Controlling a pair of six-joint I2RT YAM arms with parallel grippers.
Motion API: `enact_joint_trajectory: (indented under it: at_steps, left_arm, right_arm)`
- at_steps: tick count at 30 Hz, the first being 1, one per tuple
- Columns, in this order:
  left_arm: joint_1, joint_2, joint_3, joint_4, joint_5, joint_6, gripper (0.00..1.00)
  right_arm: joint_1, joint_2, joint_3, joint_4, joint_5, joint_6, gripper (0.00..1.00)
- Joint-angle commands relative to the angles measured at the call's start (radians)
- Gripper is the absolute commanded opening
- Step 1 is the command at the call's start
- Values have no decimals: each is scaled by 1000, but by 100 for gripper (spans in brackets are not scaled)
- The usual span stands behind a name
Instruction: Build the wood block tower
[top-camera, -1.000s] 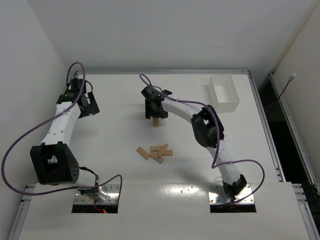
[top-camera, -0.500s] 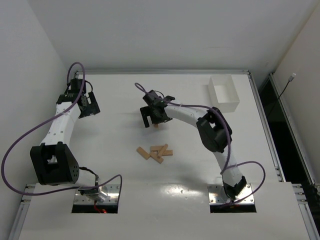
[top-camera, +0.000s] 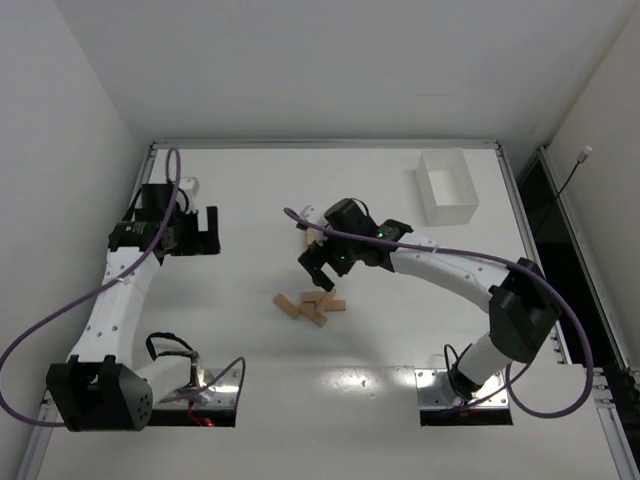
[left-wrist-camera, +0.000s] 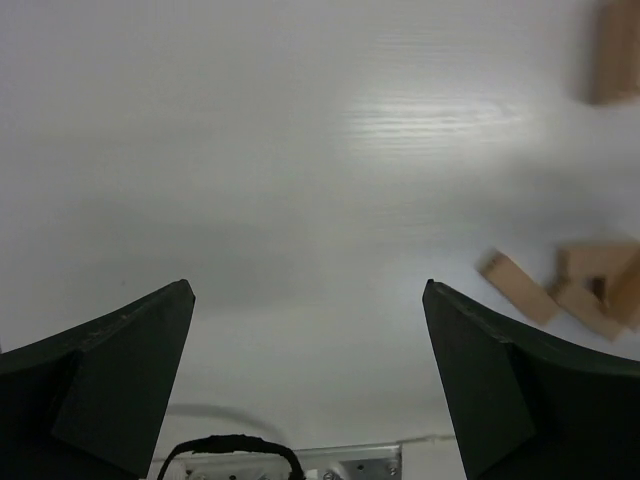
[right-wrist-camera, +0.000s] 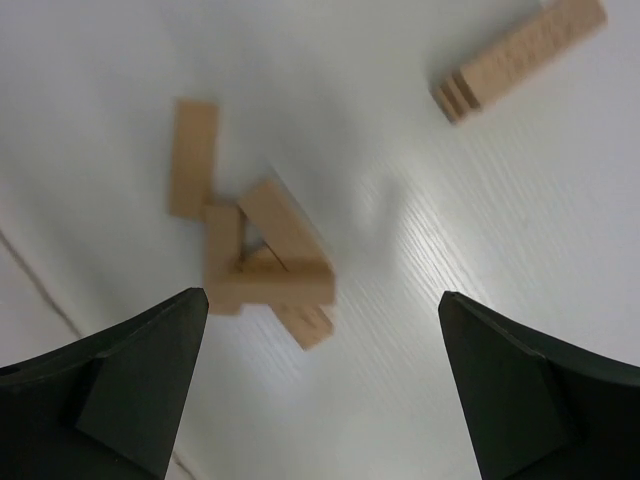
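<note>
left gripper (top-camera: 211, 232) wide open over the table (left-wrist-camera: 300, 150) | right gripper (top-camera: 318, 270) open too, hanging above the loose blocks (top-camera: 312, 305) | tower (right-wrist-camera: 520, 55) sits near them, not touching

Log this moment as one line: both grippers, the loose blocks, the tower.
left gripper: open, empty | right gripper: open, empty, above loose wood blocks | tower: apart from pile
</note>
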Motion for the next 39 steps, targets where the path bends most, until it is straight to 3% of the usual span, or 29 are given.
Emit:
enact_joint_trajectory:
  at_steps: [1, 6, 11, 16, 20, 26, 35, 39]
  left_arm:
    - [-131, -60, 56, -36, 232, 189, 97]
    - [-277, 124, 148, -219, 301, 422, 92]
    - [-499, 213, 191, -334, 292, 690, 88]
    - [-653, 236, 122, -291, 251, 851, 80]
    - [-757, 203, 14, -143, 171, 985, 77]
    - [-768, 212, -116, 11, 222, 1199, 72]
    - [-757, 402, -53, 160, 269, 1204, 73]
    - [-766, 471, -16, 180, 257, 1191, 82]
  right_arm:
    - [-87, -30, -112, -37, 11, -159, 97]
    - [-320, -107, -181, -99, 47, -224, 97]
    - [-671, -162, -155, -162, 73, -277, 97]
    - [-918, -214, -115, -220, 50, -290, 97]
    - [-1018, -259, -106, -263, -7, -290, 97]
    - [-1127, -271, -95, -327, -107, -268, 96]
    - [-1226, -291, -68, -389, -200, -268, 96]
    - [-1244, -291, -68, -389, -213, -268, 96]
